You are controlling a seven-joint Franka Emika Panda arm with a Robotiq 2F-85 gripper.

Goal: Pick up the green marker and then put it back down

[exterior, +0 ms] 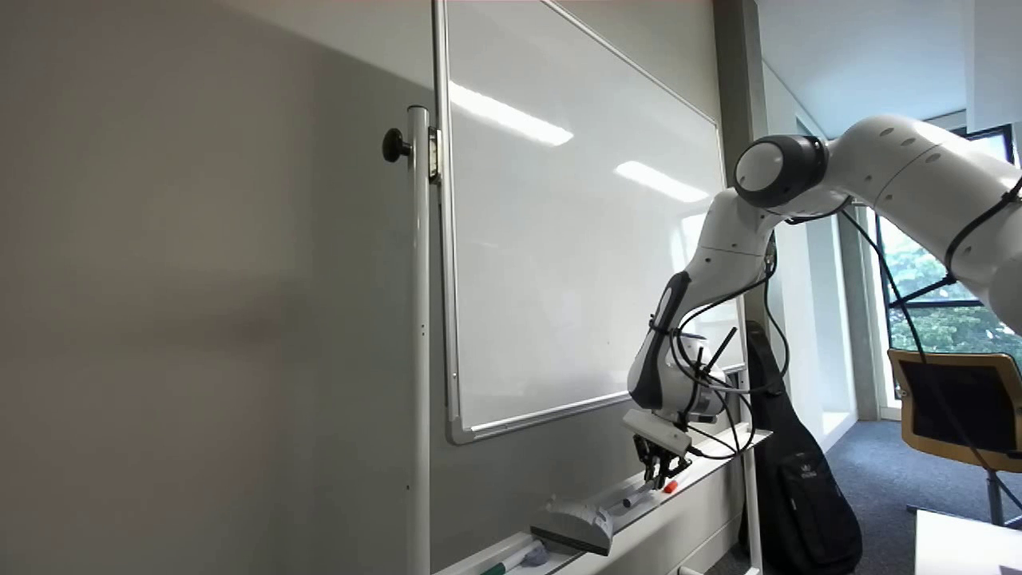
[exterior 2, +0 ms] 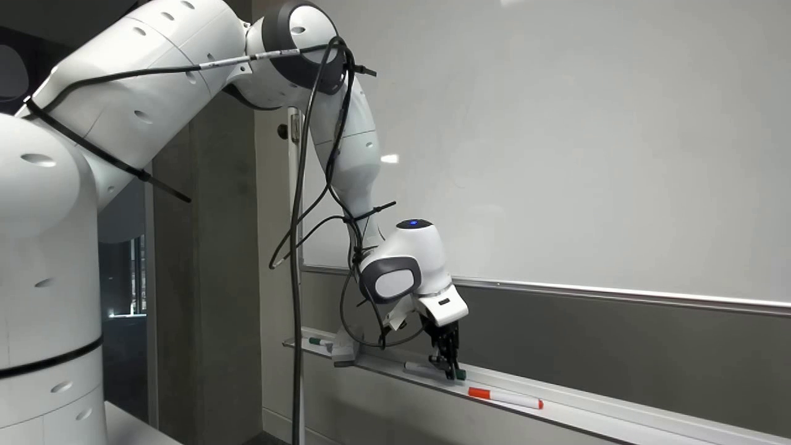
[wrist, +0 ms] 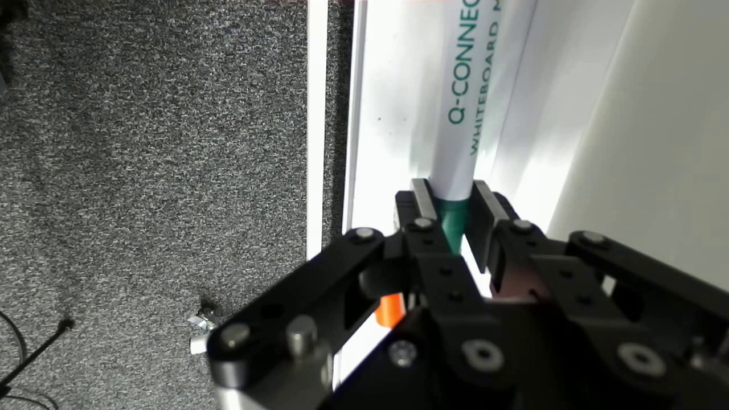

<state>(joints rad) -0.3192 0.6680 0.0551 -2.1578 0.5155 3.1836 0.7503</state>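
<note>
Marker [wrist: 462, 131] with white barrel, green cap and green lettering, right of upper centre in the wrist view, lined up lengthwise with a long white ledge [exterior 2: 618, 420]. Cannot tell whether resting there or raised off it. Gripped at the seam of barrel and cap by the black pincer [wrist: 454, 199], with jaws drawn in to the marker's width and black fingers [wrist: 481, 233] against both sides. Near it, right of bottom centre in an exterior view: orange-red-capped white marker [exterior 2: 507, 397], lying on the ledge. Leftward along the ledge in both exterior views: pale grey block eraser [exterior: 571, 519] with dark base, close to a second green-ended white marker [exterior 2: 321, 342]. Above, in both exterior views: large framed whiteboard [exterior: 575, 279].
</note>
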